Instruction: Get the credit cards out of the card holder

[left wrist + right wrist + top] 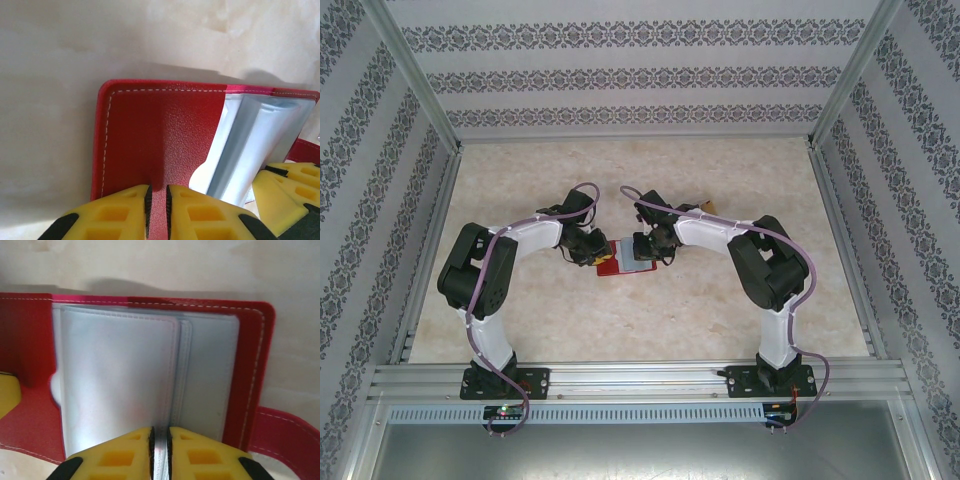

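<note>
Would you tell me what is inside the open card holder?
Pale grey-blue sleeves lie inside the red card holder, the right gripper at their free right-hand edge. Whether any cards sit in them cannot be told: the sleeve faces hide that.

Card holder (608, 264): red, white edge stitching; I see it lying open.
Location: middle of the table (650, 340).
Inner panel (120, 375): pale grey-blue sleeves, one leaf bowed upward.

No writing, brand, number or sign can be read on the card holder (155, 135) or anywhere else.
</note>
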